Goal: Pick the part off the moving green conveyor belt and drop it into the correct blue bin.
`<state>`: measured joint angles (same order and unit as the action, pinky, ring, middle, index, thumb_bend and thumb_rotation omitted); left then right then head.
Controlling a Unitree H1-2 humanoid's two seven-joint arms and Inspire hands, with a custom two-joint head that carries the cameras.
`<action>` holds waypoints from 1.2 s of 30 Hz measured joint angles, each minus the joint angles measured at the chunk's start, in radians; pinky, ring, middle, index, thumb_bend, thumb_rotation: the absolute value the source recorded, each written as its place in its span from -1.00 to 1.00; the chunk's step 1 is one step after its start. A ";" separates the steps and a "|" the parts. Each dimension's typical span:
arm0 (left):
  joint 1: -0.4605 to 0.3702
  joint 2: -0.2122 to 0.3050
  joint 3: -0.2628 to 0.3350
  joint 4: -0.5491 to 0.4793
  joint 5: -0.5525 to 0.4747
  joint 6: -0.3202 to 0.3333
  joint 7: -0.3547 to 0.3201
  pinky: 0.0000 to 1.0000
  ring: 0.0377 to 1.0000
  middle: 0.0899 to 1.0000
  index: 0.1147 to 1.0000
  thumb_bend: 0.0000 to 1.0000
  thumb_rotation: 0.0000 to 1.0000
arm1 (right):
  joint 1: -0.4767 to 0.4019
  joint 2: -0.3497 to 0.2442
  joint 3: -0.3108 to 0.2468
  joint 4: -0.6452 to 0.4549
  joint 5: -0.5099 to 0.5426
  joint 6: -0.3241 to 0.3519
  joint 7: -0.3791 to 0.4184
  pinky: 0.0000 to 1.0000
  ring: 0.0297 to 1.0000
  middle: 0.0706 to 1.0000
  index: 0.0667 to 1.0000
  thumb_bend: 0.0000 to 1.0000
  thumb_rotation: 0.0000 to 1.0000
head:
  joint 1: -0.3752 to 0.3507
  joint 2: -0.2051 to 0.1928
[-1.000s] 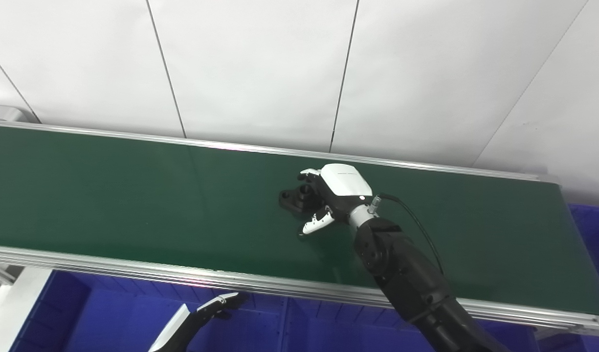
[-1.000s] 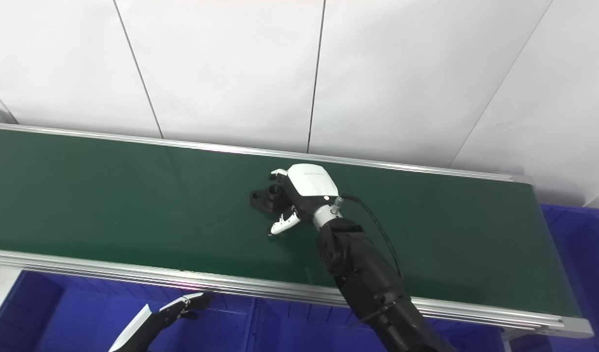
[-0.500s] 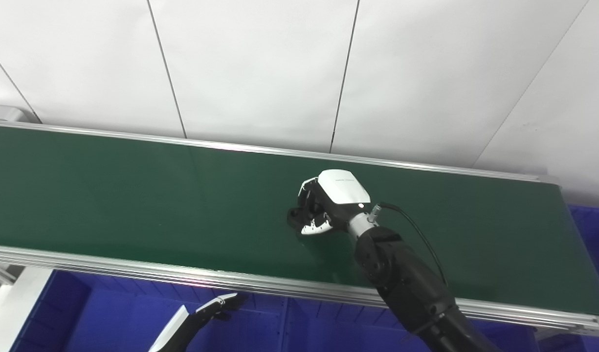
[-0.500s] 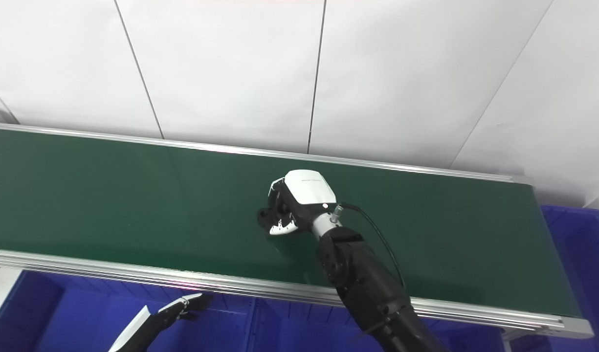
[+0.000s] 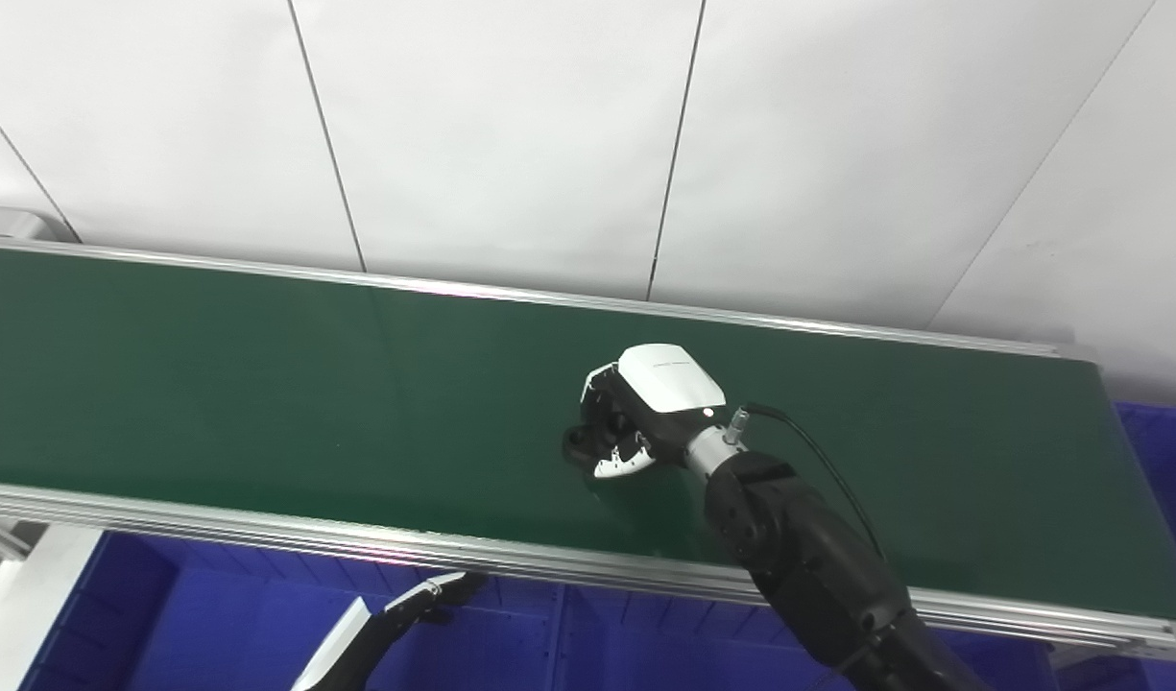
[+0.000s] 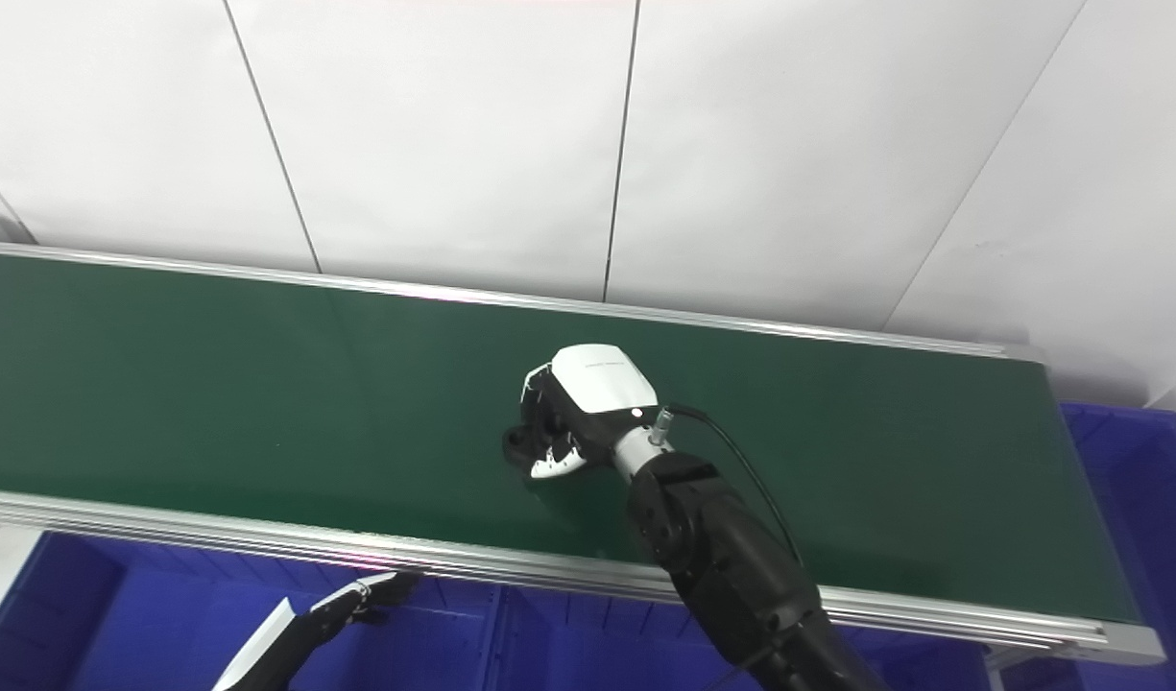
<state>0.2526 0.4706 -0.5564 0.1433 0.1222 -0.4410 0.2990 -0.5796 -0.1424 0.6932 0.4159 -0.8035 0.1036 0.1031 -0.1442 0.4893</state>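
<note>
Right hand (image 5: 645,413), white-backed, lies low over the middle of the green conveyor belt (image 5: 261,384) with its fingers (image 5: 618,464) curled around a small black part (image 5: 578,443); the hand is clamped on that part. Only a dark edge of the part shows at the hand's left side, so its exact shape cannot be told. Whether the part is lifted clear of the belt or touching it cannot be told from either view; it appears at most just above the surface. The black forearm runs from the hand down to the lower right picture edge, with a thin cable (image 5: 818,441) looping off the wrist.

Left hand (image 5: 424,600) waits below the belt's near aluminium rail (image 5: 261,533), over a blue bin (image 5: 213,624); its fingers look loosely extended and it holds nothing.

Further blue bins lie along the near side under the rail (image 6: 568,643), and another stands beyond the belt's right end (image 6: 1135,480). White wall panels (image 5: 501,144) back the scene.

Progress, as judged: the grasp appears made, so the picking step is at or near completion. Left to do: raise the part off the belt, carry it past the near rail to a bin, and release it. Which bin is the correct one cannot be read from these views.
</note>
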 measured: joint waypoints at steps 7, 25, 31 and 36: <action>-0.001 0.000 -0.001 0.000 -0.002 0.000 0.000 0.53 0.64 0.65 0.62 0.89 0.10 | 0.065 -0.010 -0.013 -0.115 0.007 0.001 0.067 -0.41 -0.18 0.01 0.03 -0.02 -1.00 | 0.000 0.014; 0.026 0.000 0.033 -0.066 -0.013 0.000 -0.036 0.59 0.68 0.68 0.66 0.92 0.10 | 0.283 -0.054 -0.188 -0.622 0.011 0.093 0.265 -0.31 -0.20 -0.02 -0.09 0.00 -1.00 | -0.008 0.109; 0.049 0.000 0.051 -0.105 -0.012 0.000 -0.044 0.64 0.70 0.70 0.68 0.87 0.09 | 0.371 -0.066 -0.236 -0.755 0.013 0.095 0.295 -0.52 -0.26 -0.06 -0.10 0.03 -1.00 | -0.023 0.169; 0.068 0.001 0.065 -0.138 -0.011 0.000 -0.056 0.68 0.73 0.74 0.73 0.77 0.14 | 0.502 -0.061 -0.265 -0.842 0.043 0.095 0.299 -0.53 -0.25 -0.06 -0.10 0.03 -1.00 | -0.034 0.247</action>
<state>0.3206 0.4712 -0.4914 0.0050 0.1110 -0.4409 0.2429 -0.0777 -0.2035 0.4287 -0.4262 -0.7604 0.1989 0.4021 -0.1779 0.7361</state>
